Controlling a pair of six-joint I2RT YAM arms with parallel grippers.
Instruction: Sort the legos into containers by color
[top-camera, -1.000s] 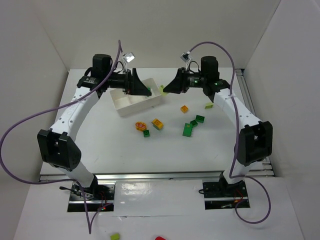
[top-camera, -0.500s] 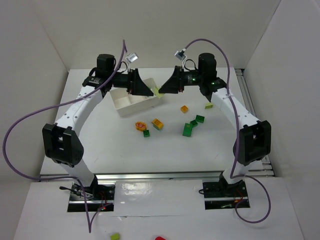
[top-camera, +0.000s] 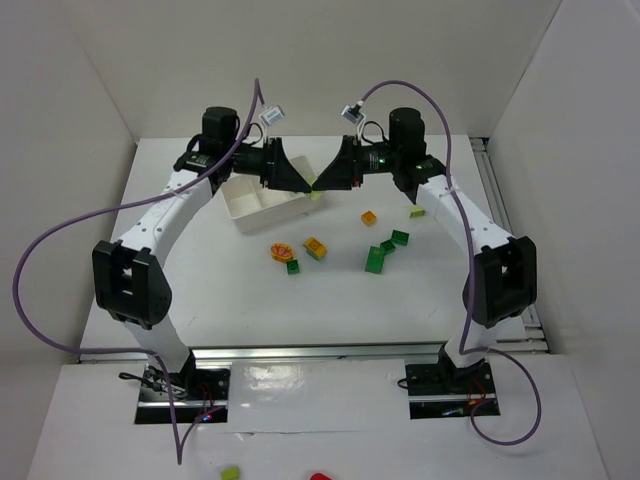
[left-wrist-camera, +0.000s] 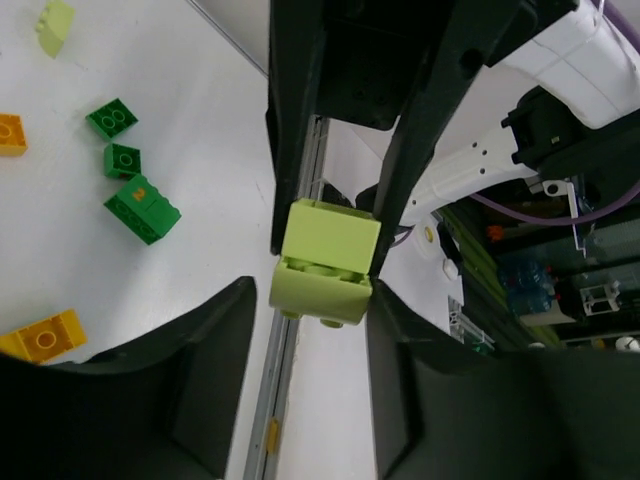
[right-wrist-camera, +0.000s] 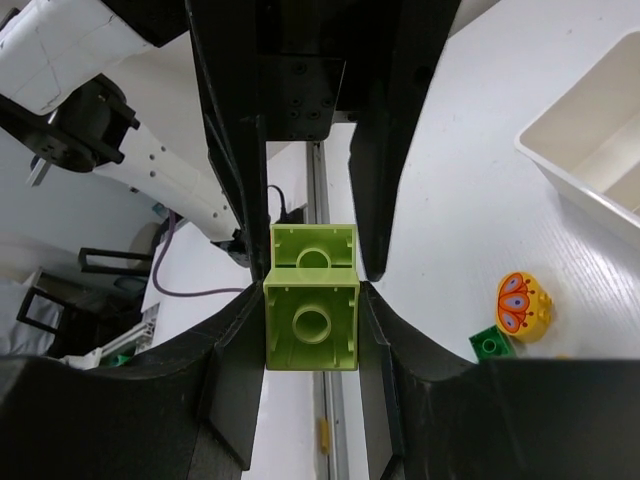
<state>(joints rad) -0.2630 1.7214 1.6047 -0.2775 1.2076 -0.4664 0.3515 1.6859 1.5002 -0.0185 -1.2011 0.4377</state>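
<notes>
Two pale lime-green legos are stacked and hang in the air just right of the white tray. Both grippers meet there. My right gripper is shut on the nearer brick, both pads flat on its sides. The other brick sits between the fingers of my left gripper. Its right finger touches the brick, and a thin gap shows at the left finger. In the top view the left gripper and right gripper point at each other.
Loose on the table lie orange bricks, a printed orange piece, dark green bricks and a lime one. The table's rail edge shows beyond the held bricks in the wrist views.
Both grippers have moved toward each other until they meet at the lime bricks. The left jaws have narrowed from wide open to close around one brick.
</notes>
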